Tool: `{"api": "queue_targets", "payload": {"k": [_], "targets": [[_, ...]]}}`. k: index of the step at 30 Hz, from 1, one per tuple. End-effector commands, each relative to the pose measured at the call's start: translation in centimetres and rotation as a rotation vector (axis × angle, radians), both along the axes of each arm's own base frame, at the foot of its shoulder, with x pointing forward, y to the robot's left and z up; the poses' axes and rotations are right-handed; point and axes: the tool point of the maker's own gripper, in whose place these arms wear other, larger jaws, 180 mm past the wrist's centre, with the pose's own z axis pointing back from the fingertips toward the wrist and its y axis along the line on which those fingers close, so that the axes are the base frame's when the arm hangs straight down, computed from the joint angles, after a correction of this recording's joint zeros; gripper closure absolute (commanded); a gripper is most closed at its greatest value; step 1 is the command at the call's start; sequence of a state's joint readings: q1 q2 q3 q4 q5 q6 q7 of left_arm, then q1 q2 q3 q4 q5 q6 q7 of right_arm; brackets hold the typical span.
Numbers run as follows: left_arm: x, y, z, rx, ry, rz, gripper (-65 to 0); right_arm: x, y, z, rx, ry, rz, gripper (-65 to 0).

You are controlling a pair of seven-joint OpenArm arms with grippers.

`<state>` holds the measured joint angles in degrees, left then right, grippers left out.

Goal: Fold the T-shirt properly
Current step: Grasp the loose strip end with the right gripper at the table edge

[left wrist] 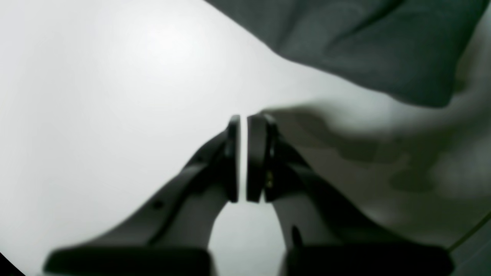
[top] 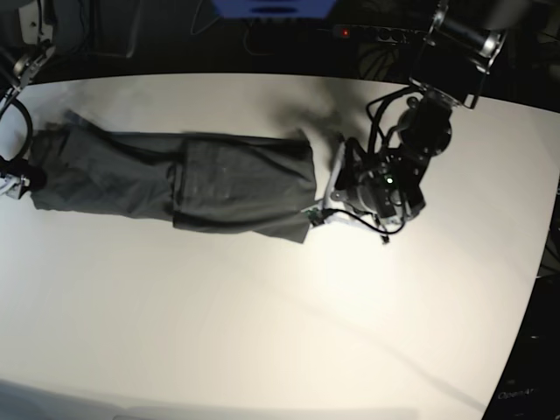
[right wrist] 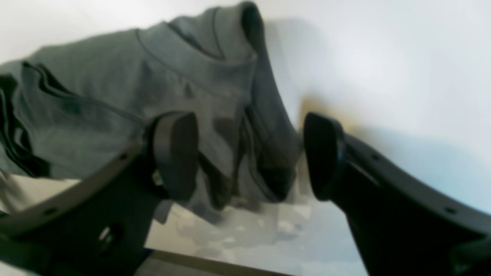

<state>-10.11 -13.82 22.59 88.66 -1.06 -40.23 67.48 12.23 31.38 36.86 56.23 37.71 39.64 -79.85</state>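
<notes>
The dark grey T-shirt (top: 175, 179) lies as a long folded strip across the far left part of the white table (top: 280, 332). My left gripper (left wrist: 243, 117) is shut with only a thin slit between its pads and nothing in it. It hovers over bare table just off the shirt's right end (left wrist: 383, 46); the base view shows this left gripper (top: 319, 210) beside that end. My right gripper (right wrist: 249, 119) is open at the shirt's left end, with bunched cloth (right wrist: 215, 96) between its spread fingers (right wrist: 176, 153). The base view shows it only partly at the left edge (top: 19, 179).
The table's far edge (right wrist: 215, 264) runs close below the right gripper. Behind the table's far edge are dark clutter, a power strip with a red light (top: 346, 32) and a blue object (top: 271, 7). The left arm's body (top: 389, 179) stands over the table's right part.
</notes>
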Motion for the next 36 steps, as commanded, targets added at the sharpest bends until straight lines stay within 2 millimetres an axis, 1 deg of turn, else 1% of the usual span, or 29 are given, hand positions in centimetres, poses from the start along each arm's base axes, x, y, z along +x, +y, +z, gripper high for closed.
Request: {"api": "queue_targets", "payload": {"k": [1, 6, 8, 13, 18, 26, 36], "targets": [[1.1, -0.1, 1.2, -0.010, -0.039, 0.004, -3.1, 0.4, -1.4, 1.5, -0.037, -0.028, 0.001, -42.8], [0.9, 0.4, 1.0, 0.018, -0.027, 0.011, -3.1, 0.6, -1.4, 1.5, -0.037, -0.040, -0.004, -42.8], [0.9, 0.4, 1.1, 0.018, -0.028, 0.010, -3.1, 0.7, -1.4, 1.5, -0.040, -0.039, 0.001, -42.8], [0.9, 0.4, 1.1, 0.018, -0.028, 0.010, -3.1, 1.5, -0.9, 1.4, -0.053, -0.061, 0.025, -42.8], [0.9, 0.4, 1.1, 0.018, -0.028, 0.010, -3.1, 1.7, -0.7, 1.3, -0.056, -0.061, 0.034, -42.8], [0.9, 0.4, 1.1, 0.018, -0.028, 0.010, -3.1, 2.5, -0.4, 1.3, -0.069, -0.089, 0.052, -42.8], [0.9, 0.5, 1.1, 0.021, -0.027, 0.011, -3.1, 2.3, -0.7, 1.0, -0.081, -0.105, 0.046, -42.8]]}}
